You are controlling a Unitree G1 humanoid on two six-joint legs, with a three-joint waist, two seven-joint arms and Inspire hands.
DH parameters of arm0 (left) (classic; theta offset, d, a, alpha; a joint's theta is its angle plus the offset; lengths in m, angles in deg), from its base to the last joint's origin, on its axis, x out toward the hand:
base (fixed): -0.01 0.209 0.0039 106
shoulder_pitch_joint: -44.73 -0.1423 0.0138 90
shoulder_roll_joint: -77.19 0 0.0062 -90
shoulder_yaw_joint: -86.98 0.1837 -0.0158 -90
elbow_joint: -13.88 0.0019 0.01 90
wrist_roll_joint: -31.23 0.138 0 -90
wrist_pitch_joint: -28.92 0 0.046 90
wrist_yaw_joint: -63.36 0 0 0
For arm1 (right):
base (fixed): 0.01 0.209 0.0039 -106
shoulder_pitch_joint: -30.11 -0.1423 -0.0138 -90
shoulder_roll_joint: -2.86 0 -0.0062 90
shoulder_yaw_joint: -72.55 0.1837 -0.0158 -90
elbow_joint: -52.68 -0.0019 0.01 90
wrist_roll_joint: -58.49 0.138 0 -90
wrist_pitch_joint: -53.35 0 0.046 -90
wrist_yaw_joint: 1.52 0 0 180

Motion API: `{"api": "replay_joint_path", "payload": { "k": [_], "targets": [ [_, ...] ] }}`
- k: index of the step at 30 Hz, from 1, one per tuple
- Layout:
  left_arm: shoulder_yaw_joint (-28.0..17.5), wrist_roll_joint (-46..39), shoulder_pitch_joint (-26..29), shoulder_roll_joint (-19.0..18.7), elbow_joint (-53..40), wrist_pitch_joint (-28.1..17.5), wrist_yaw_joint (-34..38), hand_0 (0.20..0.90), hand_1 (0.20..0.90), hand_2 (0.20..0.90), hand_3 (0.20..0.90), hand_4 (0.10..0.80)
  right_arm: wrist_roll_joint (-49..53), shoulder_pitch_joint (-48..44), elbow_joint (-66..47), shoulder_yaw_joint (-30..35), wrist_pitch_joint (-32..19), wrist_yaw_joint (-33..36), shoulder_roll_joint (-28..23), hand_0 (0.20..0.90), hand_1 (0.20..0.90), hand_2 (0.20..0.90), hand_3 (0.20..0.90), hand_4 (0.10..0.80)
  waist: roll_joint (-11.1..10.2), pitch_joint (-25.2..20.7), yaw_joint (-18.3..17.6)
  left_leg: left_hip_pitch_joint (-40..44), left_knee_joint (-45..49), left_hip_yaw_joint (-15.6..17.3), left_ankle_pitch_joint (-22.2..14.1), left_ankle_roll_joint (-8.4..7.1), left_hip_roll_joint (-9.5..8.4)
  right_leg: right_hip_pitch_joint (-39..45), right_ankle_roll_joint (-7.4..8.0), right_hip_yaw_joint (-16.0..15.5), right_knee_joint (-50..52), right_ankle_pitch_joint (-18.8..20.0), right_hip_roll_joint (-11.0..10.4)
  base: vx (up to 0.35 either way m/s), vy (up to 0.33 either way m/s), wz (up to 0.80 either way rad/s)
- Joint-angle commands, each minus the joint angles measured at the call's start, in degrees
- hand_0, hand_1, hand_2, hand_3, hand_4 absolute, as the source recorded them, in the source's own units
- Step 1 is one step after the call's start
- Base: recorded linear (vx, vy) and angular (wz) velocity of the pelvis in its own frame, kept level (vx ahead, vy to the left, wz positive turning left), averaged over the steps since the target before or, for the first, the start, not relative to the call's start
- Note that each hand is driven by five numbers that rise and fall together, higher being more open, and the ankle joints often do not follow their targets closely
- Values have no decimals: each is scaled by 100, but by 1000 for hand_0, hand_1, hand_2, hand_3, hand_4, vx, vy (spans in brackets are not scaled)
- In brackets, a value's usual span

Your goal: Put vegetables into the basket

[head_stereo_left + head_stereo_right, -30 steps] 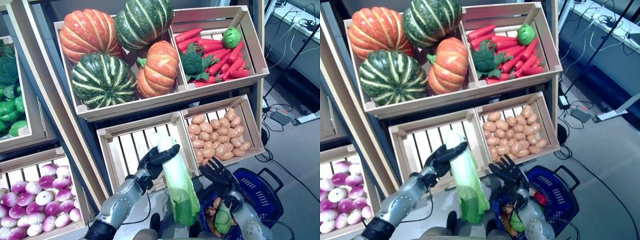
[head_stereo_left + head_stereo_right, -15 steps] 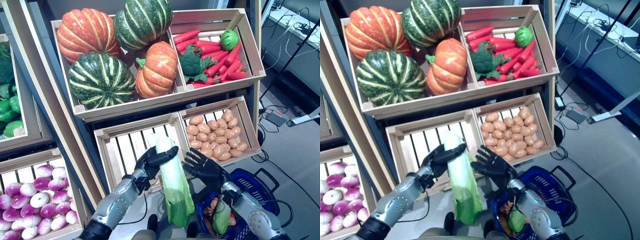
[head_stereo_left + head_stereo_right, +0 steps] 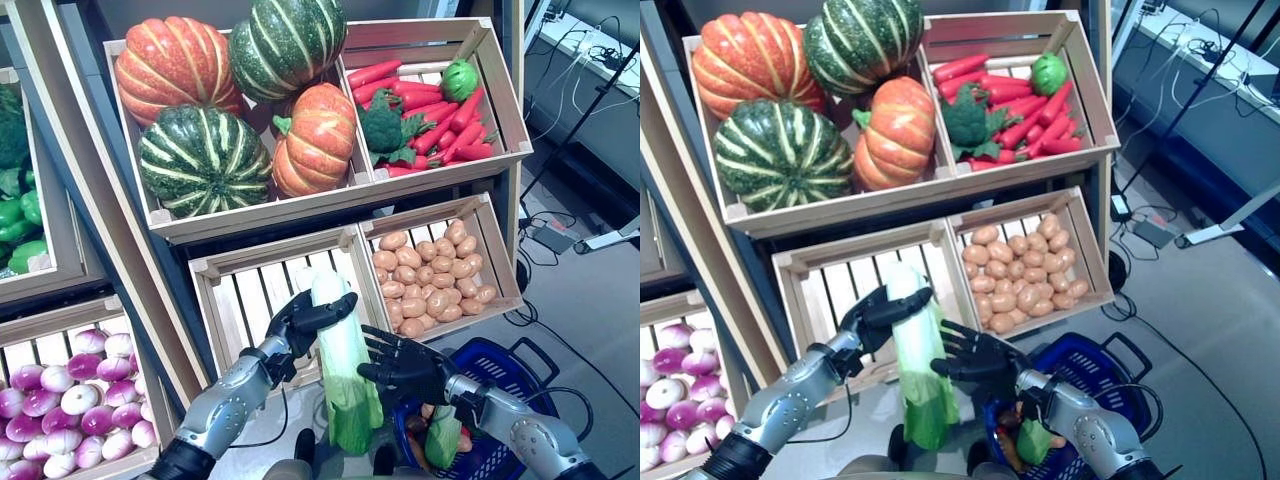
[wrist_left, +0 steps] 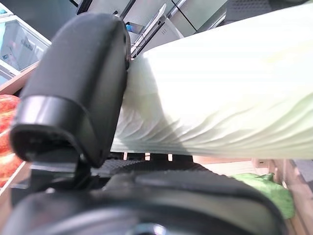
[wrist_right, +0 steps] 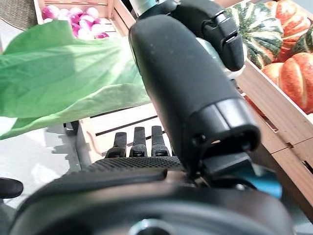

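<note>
Your left hand (image 3: pixel 300 322) is clamped round the pale stem end of the napa cabbage (image 3: pixel 345 375), held upright before the slatted crate (image 3: pixel 262 290). Your right hand (image 3: pixel 405 366), fingers spread, touches the cabbage's side above the blue basket (image 3: pixel 520 375), which already holds vegetables. The potato crate (image 3: pixel 432 262) sits just behind, pumpkins (image 3: pixel 205 160) above.

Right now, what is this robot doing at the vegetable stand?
It is loading vegetables into a shopping basket. Its left hand grips the white end of a long napa cabbage, held upright before a wooden crate. Its right hand, fingers spread, is against the cabbage's side. The blue basket sits on the floor at the lower right and already holds a few vegetables; the cabbage is not in it yet.
</note>
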Motion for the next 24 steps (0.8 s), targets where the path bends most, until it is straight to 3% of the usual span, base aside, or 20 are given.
{"api": "replay_joint_path", "payload": {
  "k": [1,12,14,24],
  "targets": [
    [-15,-89,344,27,-637,-813,-405,300,300,300,300,400,16,-362,-409,-73,-304,-424,-146,900,900,900,900,800,-160,-501,78,272,55,98,-497,-188,212,-153,279,-109,68,412,-467,0,0,0],
    [-48,-38,373,66,-651,-804,-507,300,300,300,300,400,20,-392,-293,-76,9,-487,-104,900,900,900,900,800,-165,-503,76,271,54,89,-489,-199,232,-153,287,-59,65,406,-471,0,0,0],
    [-32,-342,380,66,-626,-716,-747,300,300,300,300,400,30,-395,-257,-109,33,-552,-103,900,900,900,900,800,-170,-506,82,271,60,91,-491,-200,234,-145,288,-62,60,408,-476,0,0,0],
    [474,-67,573,-13,-888,-669,-1570,300,300,300,300,400,-118,-567,-180,-408,251,-613,-118,900,900,900,900,800,-135,-529,58,261,46,88,-471,-188,241,-159,303,-13,79,402,-470,0,0,0]
  ]
}}
